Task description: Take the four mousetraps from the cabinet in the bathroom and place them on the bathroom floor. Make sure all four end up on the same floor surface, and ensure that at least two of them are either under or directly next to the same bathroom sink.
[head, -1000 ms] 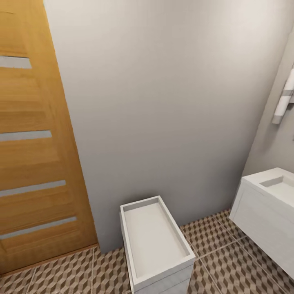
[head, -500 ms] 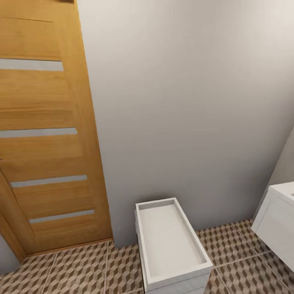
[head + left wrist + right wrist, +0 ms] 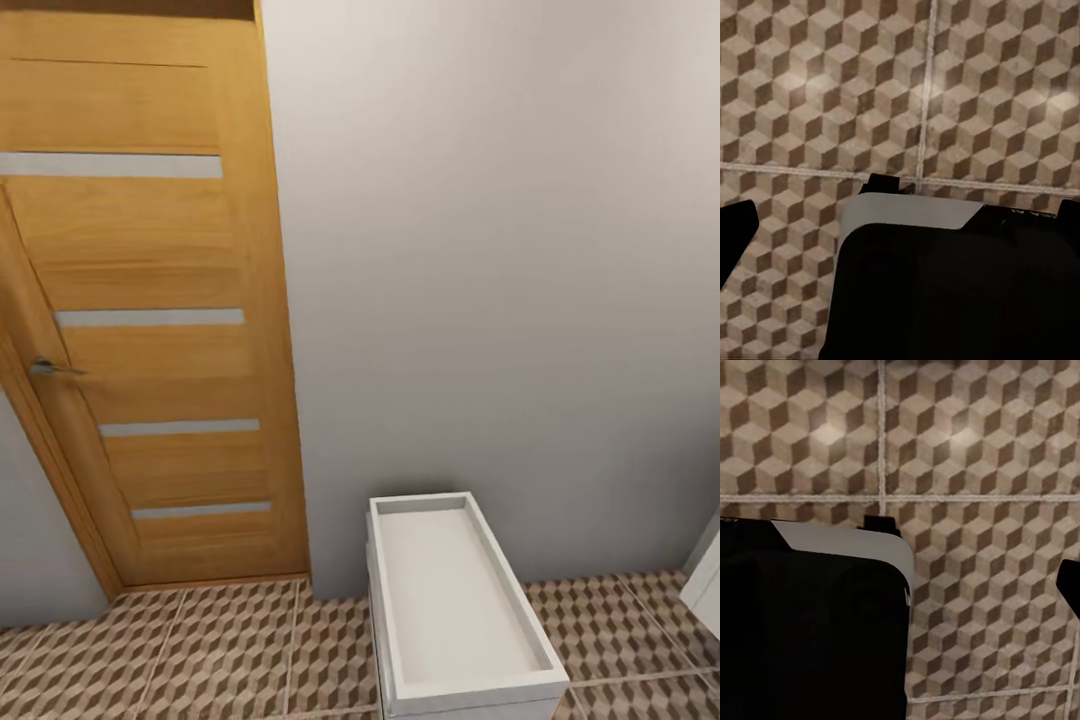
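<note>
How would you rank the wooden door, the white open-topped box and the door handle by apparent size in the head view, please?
1. wooden door, clearly the largest.
2. white open-topped box, though it sits nearer the camera and is cut off at the frame's bottom.
3. door handle, smallest.

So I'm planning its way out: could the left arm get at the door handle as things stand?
Probably not. The door handle sits at the far left on the wooden door, across the bathroom floor, while the left wrist view looks down at floor tiles. Its arm seems lowered.
</note>
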`<state>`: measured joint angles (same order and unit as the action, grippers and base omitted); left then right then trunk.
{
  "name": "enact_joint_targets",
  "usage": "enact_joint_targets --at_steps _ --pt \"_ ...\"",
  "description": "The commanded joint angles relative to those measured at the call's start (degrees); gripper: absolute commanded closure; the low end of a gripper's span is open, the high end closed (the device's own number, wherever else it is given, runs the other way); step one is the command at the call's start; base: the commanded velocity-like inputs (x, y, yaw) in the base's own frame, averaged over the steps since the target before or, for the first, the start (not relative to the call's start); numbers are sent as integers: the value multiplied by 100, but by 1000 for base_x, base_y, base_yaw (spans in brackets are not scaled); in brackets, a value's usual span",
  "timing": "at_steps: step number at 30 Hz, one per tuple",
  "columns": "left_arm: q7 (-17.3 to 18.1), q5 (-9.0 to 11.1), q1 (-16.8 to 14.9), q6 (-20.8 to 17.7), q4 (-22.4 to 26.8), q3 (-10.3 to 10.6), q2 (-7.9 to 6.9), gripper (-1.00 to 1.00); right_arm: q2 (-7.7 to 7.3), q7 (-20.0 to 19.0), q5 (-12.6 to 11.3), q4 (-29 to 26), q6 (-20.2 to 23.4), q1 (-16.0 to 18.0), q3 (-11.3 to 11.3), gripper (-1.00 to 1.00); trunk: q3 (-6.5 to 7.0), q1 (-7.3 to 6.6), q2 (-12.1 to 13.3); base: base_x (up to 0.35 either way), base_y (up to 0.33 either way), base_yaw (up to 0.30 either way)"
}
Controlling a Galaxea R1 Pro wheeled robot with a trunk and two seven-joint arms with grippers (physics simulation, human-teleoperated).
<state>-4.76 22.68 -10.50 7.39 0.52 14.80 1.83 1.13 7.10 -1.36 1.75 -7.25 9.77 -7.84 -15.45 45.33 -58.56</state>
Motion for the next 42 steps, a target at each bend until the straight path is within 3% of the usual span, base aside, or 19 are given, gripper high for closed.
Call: enact_joint_targets --at_steps 1,15,36,42 --pt "-19 41 -5 11 -9 49 5 -100 2 1 -13 19 -31 8 -43 -100 -7 0 -5 0 0 278" --pt "-17 43 -5 16 -17 49 94 -100 1 -32 -13 19 -31 8 -43 -100 -7 0 -5 0 0 278" --pt "-17 50 -5 7 -24 49 107 -100 -6 150 -27 19 -167 8 -37 -100 -7 0 -5 0 0 287" --pt "-17 52 -5 0 -26 49 107 -100 -27 146 -25 19 -219 8 -42 -100 -7 0 -5 0 0 95"
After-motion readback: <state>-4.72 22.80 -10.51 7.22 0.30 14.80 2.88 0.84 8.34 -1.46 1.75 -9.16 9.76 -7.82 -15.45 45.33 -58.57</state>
